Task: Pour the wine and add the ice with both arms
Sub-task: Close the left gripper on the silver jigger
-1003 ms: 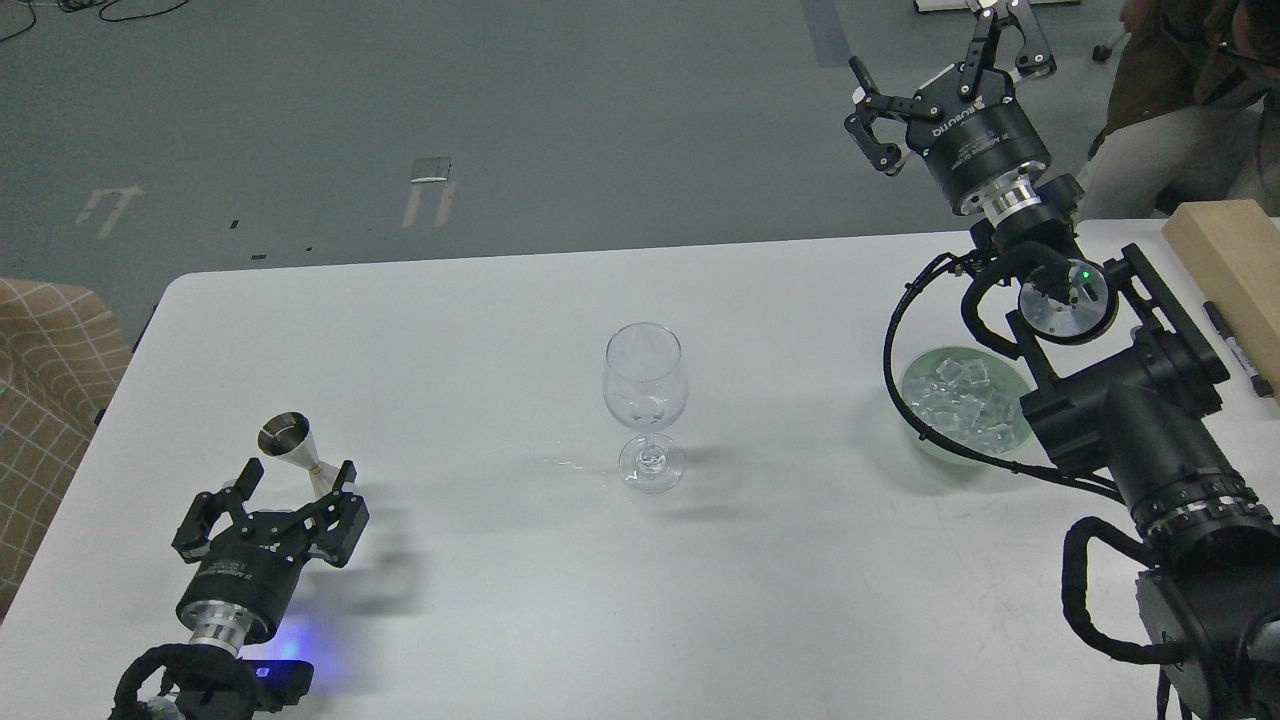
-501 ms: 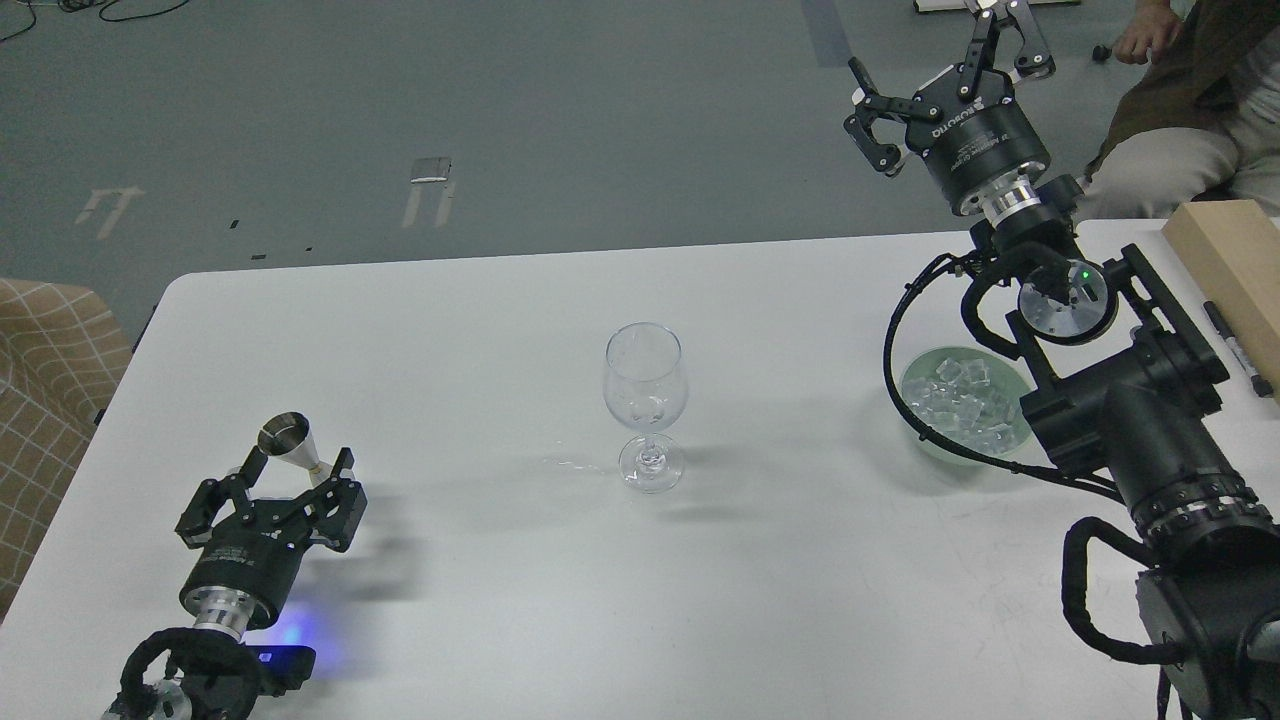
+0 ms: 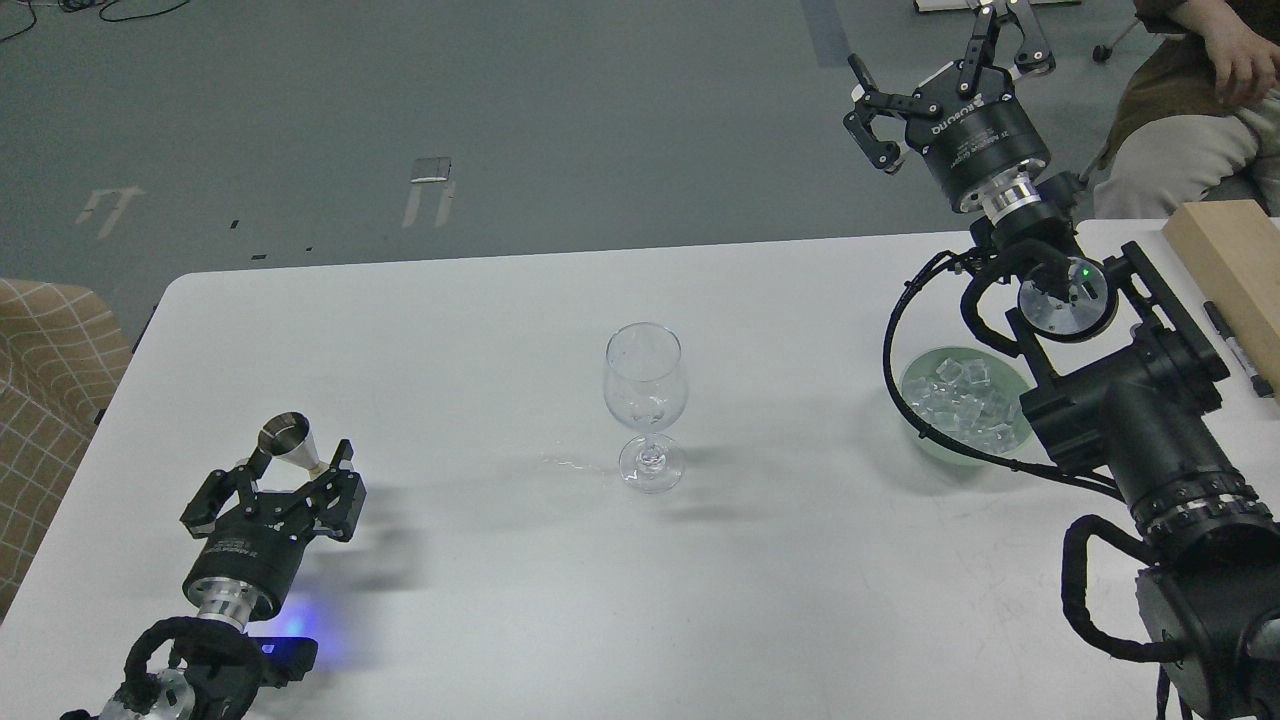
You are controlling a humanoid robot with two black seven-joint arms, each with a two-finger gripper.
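Note:
An empty clear wine glass (image 3: 645, 385) stands upright at the table's middle. A small steel jigger (image 3: 288, 443) stands at the front left. My left gripper (image 3: 295, 470) is open, low over the table, its fingers on either side of the jigger's base without visibly touching it. The ice (image 3: 965, 400) lies as several clear cubes in a pale green bowl (image 3: 912, 385) at the right, partly hidden behind my right arm. My right gripper (image 3: 935, 50) is open and empty, raised high beyond the table's far edge, well above and behind the bowl.
A wooden block (image 3: 1225, 255) and a black pen (image 3: 1235, 350) lie at the table's far right. A seated person (image 3: 1180, 150) is beyond that corner. A checked cushion (image 3: 45, 380) is off the left edge. A small wet streak (image 3: 570, 465) lies left of the glass foot.
My left gripper has shifted slightly around the jigger, which has stayed put. The right arm has barely moved. The person at the back right has shifted position.

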